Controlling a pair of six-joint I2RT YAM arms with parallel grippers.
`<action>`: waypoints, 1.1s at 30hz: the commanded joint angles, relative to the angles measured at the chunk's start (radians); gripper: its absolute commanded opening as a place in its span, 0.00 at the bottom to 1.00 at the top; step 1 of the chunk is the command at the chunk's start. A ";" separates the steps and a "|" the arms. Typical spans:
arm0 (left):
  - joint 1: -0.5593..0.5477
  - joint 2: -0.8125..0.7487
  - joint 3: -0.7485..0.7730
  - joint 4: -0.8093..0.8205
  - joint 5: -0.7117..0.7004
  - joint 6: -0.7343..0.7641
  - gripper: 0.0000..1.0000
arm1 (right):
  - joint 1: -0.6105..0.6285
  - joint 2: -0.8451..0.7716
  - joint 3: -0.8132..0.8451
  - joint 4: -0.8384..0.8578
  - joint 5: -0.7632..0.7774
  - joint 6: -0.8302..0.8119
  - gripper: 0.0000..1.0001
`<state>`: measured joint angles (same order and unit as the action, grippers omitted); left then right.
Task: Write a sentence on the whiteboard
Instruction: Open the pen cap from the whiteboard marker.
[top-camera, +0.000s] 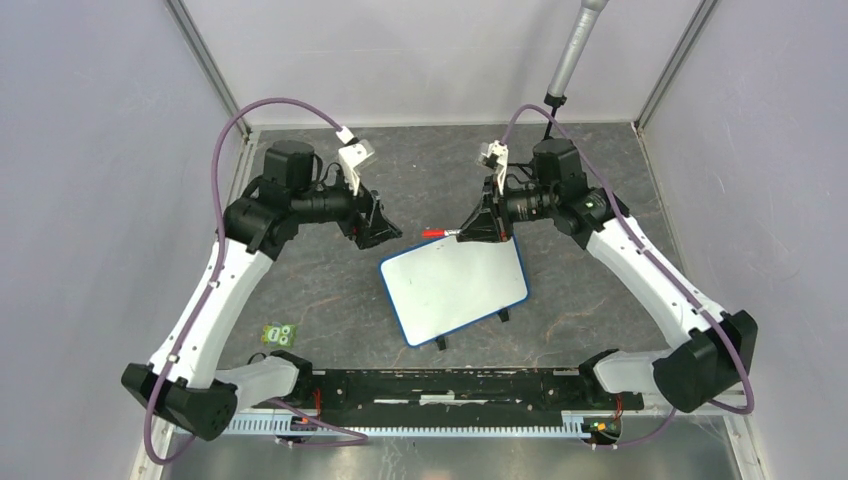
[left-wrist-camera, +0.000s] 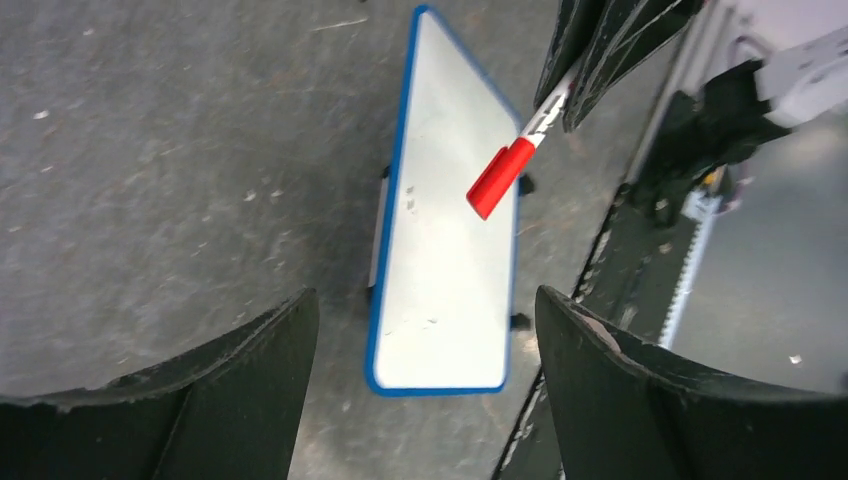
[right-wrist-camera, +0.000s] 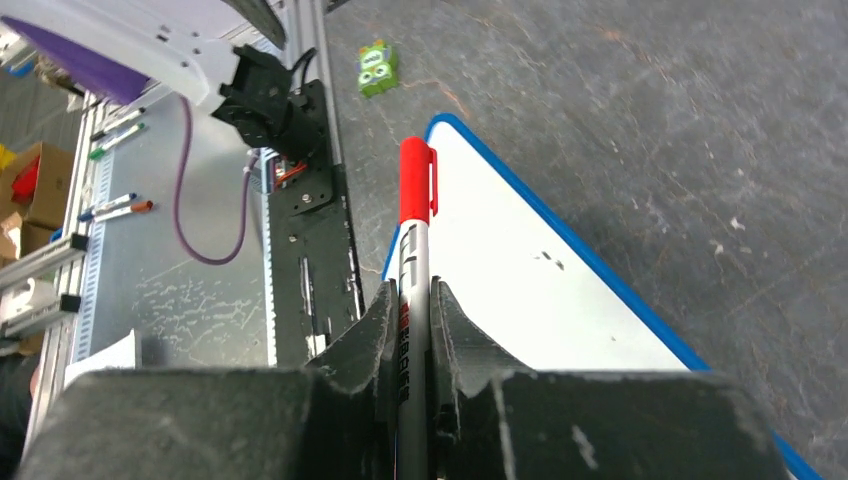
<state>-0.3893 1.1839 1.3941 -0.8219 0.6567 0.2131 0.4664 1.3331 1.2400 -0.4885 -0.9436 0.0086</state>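
The whiteboard (top-camera: 455, 285) lies tilted on the grey table, blue-rimmed, on small black feet. Its face (left-wrist-camera: 445, 280) is blank white apart from a few faint specks; no sentence shows on it. My right gripper (top-camera: 467, 232) hovers over the board's far edge, shut on a marker (right-wrist-camera: 415, 200) with a grey barrel. The marker's red cap (left-wrist-camera: 500, 178) is on and points left toward my left gripper (top-camera: 388, 234). In the right wrist view the fingers (right-wrist-camera: 375, 320) press the barrel from both sides above the board (right-wrist-camera: 520, 290). My left gripper (left-wrist-camera: 425, 300) stands wide open and empty, just left of the cap.
A small green block with eyes (top-camera: 279, 333) lies near the left arm, also in the right wrist view as the green block (right-wrist-camera: 377, 68). A black rail (top-camera: 450, 390) runs along the near edge. A grey pole (top-camera: 575, 50) hangs at the back. Spare markers (right-wrist-camera: 115, 208) lie beyond the rail.
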 joint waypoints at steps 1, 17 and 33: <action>0.017 -0.069 -0.138 0.259 0.240 -0.279 0.83 | 0.000 -0.051 -0.008 -0.007 -0.114 -0.087 0.00; -0.040 -0.040 -0.264 0.448 0.312 -0.366 0.71 | 0.049 -0.029 -0.031 0.109 -0.196 0.059 0.00; -0.134 -0.022 -0.272 0.313 0.361 -0.222 0.39 | 0.064 0.031 0.053 0.068 -0.180 0.037 0.00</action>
<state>-0.5144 1.1690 1.1240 -0.4805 0.9699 -0.0784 0.5285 1.3590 1.2427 -0.4309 -1.1183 0.0544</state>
